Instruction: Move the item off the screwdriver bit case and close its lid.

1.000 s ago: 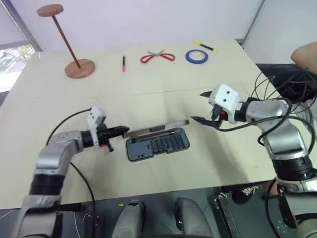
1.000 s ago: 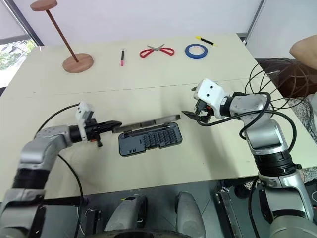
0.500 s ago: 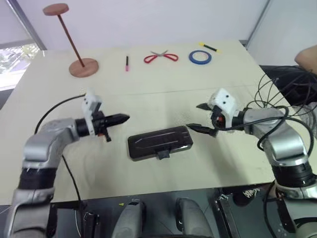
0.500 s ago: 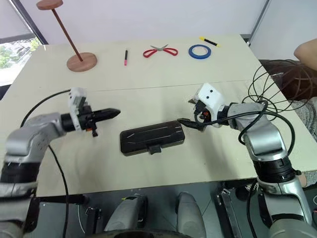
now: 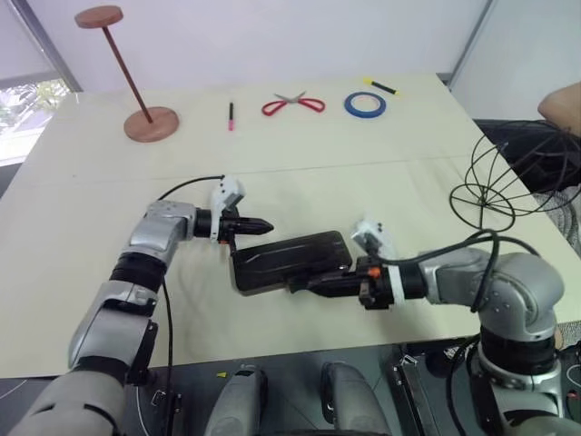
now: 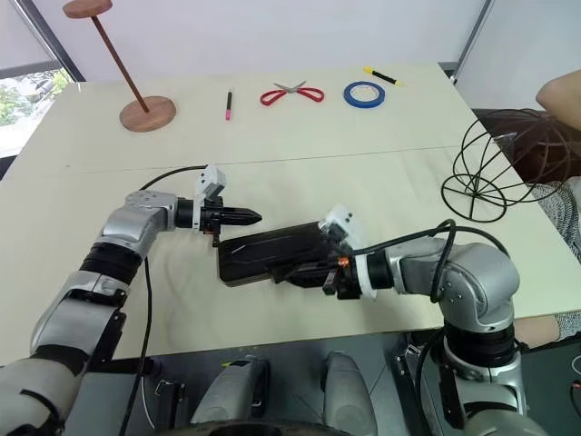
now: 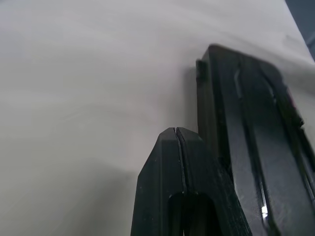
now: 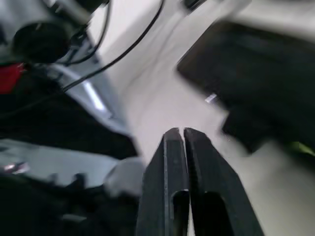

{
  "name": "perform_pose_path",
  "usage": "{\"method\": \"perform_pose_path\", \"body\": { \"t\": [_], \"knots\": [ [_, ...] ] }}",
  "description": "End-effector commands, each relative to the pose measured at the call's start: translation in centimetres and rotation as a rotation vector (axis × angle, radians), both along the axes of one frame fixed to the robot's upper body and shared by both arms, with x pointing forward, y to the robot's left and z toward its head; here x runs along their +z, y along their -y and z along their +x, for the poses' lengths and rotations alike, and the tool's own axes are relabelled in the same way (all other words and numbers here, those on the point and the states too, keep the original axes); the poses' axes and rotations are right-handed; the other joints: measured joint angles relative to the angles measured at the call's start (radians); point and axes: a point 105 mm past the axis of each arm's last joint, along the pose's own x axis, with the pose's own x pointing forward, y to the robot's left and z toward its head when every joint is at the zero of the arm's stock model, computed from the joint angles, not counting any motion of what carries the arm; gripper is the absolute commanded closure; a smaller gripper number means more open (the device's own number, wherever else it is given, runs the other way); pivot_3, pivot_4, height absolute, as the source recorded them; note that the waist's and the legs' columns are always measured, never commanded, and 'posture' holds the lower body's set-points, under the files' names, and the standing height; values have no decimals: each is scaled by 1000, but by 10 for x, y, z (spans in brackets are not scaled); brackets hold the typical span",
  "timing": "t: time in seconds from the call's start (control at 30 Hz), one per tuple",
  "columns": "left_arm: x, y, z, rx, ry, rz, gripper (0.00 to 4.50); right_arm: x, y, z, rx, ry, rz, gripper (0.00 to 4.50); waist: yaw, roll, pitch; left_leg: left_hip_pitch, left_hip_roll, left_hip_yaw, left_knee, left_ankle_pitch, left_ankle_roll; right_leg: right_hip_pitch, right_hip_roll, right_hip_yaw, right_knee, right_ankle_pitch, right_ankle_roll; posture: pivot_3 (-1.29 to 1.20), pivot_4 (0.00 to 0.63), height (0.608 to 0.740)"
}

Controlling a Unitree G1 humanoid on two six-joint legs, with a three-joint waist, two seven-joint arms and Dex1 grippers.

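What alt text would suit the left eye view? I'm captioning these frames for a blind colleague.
A closed screwdriver bit case lies on a beige table, its lid down, with the left tool shut at its far left corner and the right tool shut along its near edge. A black wire globe stands at the table's right edge; scissors, blue tape, a pen and a brown stand line the far side.

The bits inside the screwdriver bit case (image 5: 290,261) are hidden under its shut lid (image 6: 272,253). At the right edge of the frame, the wire item (image 5: 513,178) is partly cut off. The right wrist view is blurred, so the case's latch there cannot be made out.
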Motion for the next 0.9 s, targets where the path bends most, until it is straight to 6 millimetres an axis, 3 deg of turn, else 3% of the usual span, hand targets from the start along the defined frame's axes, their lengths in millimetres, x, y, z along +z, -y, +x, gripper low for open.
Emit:
{"method": "perform_pose_path", "body": {
  "t": [0.03,0.43,0.73,0.9],
  "knots": [
    [9,9,6,-44,55,15,4500,-6,-11,-5,13,-14,-6,4460,0,0,0,0,0,0,1,0,0,0,0,0,0,0,0,0,150,740],
    [8,24,11,-97,72,42,4500,-45,-25,18,-216,-106,-84,4460,-2,0,0,-1,0,0,2,0,0,-1,0,0,3,0,0,0,150,740],
    [7,31,9,-114,79,30,4500,-63,-19,28,-329,-75,-181,4460,-3,0,0,-1,0,0,5,-1,2,-1,0,0,6,0,1,0,150,740],
    [1,35,4,-140,71,34,4500,-61,-21,34,-357,-50,-173,4460,-4,0,0,-1,0,-1,8,-1,2,-1,0,0,9,0,1,0,150,740]
  ]
}}
